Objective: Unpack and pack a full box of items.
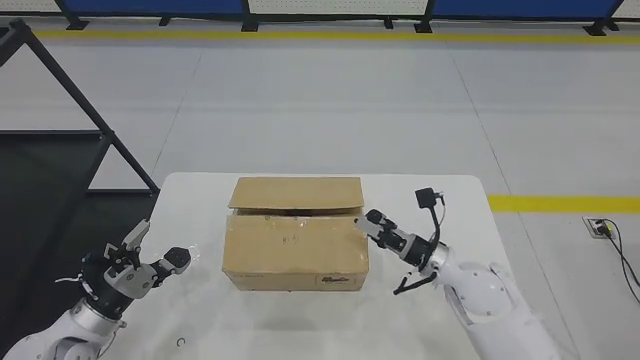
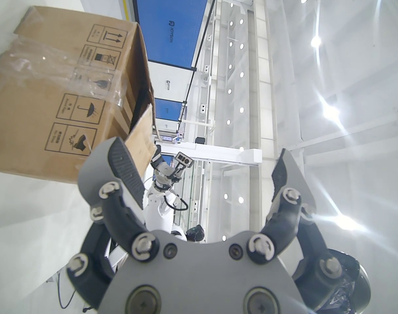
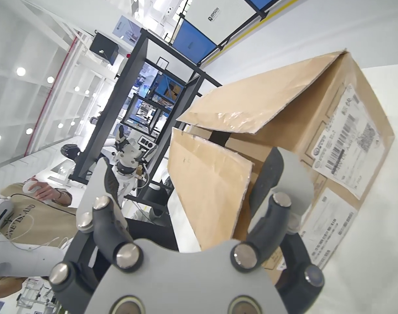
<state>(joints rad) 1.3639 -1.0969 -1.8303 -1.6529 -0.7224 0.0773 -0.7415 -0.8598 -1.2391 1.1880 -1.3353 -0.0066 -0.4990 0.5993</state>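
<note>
The brown corrugated cardboard box [image 1: 295,250], on the white bench [image 1: 450,195] toward its far edge, looks stiff, probably heavy, best taken by its loose flaps [image 1: 295,193]; left gripper [image 1: 158,245] and right gripper [image 1: 371,220] flank it, wide open, empty.

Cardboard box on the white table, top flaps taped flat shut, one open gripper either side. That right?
Not the flaps. The right wrist view shows the cardboard box's top flaps lifted and parted, not taped flat shut. The rest stands: the box is on the white table, with the left gripper and right gripper either side, jaws open.
</note>
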